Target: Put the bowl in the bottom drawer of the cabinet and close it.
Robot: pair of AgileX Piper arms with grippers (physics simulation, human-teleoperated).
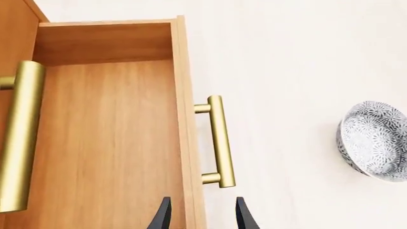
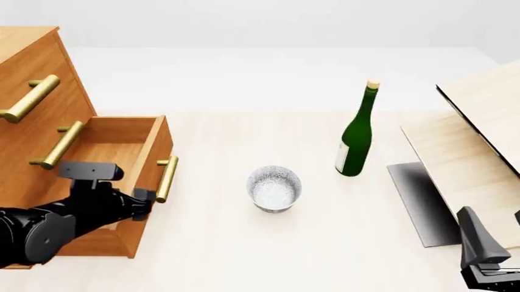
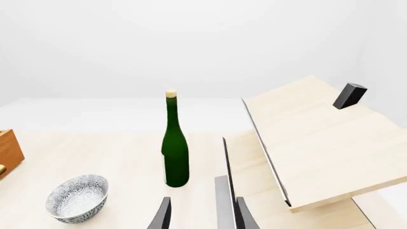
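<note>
While the bottom drawer (image 2: 134, 152) of the cabinet (image 2: 33, 79) stands pulled out, the left gripper (image 1: 202, 214) is seen parted and empty above its front edge, near the brass handle (image 1: 218, 141). The right gripper (image 3: 202, 215) is likewise spread, holding nothing. The bowl (image 2: 274, 188) rests upright on the pale table (image 2: 243, 255), beside the green wine bottle (image 2: 357, 134).

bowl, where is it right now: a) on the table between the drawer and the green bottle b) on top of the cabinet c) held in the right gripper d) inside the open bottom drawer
a: the bowl stands on the table, apart from the open bottom drawer on one side and the green bottle on the other, and no gripper touches it.
</note>
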